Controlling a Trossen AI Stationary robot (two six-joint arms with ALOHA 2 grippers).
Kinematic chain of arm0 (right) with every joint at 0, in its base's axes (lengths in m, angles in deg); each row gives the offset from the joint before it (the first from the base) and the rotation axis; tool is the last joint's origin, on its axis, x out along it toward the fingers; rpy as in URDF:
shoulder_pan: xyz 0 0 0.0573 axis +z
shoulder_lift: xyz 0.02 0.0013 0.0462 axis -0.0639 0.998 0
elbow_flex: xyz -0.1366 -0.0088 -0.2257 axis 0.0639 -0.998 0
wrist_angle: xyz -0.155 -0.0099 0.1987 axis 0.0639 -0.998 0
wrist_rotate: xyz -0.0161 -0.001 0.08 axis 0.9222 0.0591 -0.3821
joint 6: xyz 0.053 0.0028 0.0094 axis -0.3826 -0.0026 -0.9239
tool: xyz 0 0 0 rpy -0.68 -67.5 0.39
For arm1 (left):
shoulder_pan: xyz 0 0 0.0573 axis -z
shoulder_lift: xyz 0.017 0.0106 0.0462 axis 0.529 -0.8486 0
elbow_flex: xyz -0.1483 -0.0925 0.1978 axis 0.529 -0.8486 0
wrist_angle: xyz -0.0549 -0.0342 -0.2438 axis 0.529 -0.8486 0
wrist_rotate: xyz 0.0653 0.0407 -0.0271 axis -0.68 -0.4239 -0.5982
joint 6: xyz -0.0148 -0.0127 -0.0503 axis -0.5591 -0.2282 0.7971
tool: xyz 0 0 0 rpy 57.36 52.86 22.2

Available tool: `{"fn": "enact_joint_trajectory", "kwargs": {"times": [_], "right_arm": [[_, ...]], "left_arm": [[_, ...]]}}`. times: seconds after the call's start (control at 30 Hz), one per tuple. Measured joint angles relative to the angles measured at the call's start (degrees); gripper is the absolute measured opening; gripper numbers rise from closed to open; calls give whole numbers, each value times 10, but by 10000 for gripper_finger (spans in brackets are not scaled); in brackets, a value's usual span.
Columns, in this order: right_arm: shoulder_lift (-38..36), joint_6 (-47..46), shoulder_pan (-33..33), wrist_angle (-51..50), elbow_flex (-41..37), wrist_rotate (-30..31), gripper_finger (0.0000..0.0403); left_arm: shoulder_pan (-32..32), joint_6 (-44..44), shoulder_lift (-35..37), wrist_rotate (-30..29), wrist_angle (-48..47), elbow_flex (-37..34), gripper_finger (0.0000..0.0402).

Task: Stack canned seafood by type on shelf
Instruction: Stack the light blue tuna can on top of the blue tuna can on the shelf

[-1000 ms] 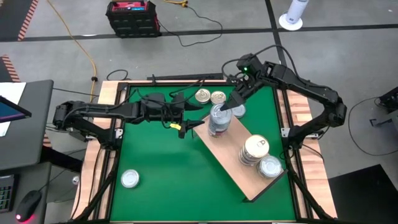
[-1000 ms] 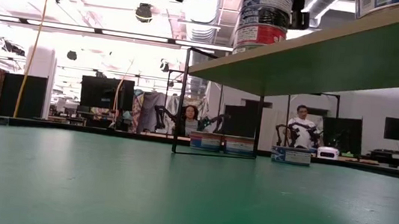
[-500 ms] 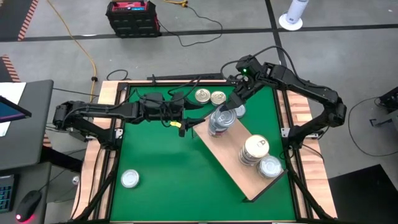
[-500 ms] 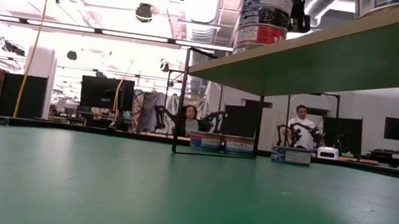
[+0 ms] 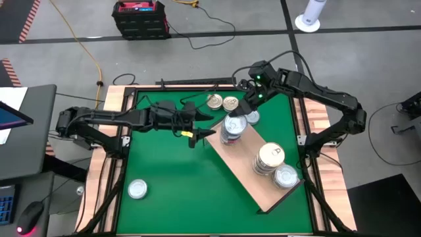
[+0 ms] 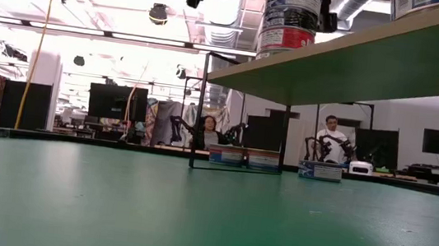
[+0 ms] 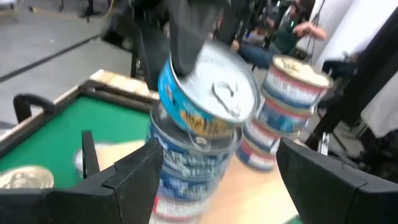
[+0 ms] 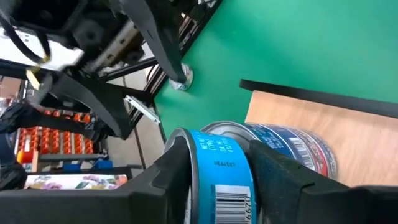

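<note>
The shelf (image 5: 253, 172) is a light-wood board standing slantwise on legs above the green mat. At its far-left end stands a stack of blue-labelled tins (image 5: 229, 133) (image 7: 186, 168) (image 6: 291, 19). My right gripper (image 5: 239, 116) (image 8: 217, 163) is over that stack, shut on a blue tin (image 7: 208, 93). My left gripper (image 5: 202, 133) (image 7: 217, 155) is open and level, just left of the stack, its fingers on either side without touching. A second stack (image 5: 268, 158) and a single tin (image 5: 286, 176) sit on the shelf's near-right end. My right gripper pinches the blue tin by its edge, one finger (image 8: 171, 177) on the lid. It comes from above, slanting from the far right. The tin is tilted, lid toward my left gripper; its low edge (image 7: 199, 138) sits at the stack's top tin.
Two gold-lidded tins (image 5: 214, 101) (image 5: 230, 103) lie on the mat near the far edge, a silver one (image 5: 252, 118) beside the shelf, another (image 5: 137, 189) alone at the near left. Wood-slat rim (image 5: 112, 164) bounds the mat. People sit in the room behind.
My right gripper has turned a little, nearly in place, and the tin it holds has tipped on top of the stack, showing more of its lid. The stack and the left arm have kept still.
</note>
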Motion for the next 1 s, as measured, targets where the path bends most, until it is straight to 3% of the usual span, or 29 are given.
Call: {"fn": "enact_joint_trajectory", "kwargs": {"times": [0.2, 0.4, 1.0], "right_arm": [[0, 0, 9, 22, 0, 19, 180], [0, 5, 15, 24, 0, 33, 184], [20, 11, 28, 45, 1, 44, 183]], "left_arm": [[11, 0, 0, -26, -10, 0, 302], [12, 25, 2, 21, -16, 0, 302], [19, 30, 2, 17, -36, 0, 302]]}}
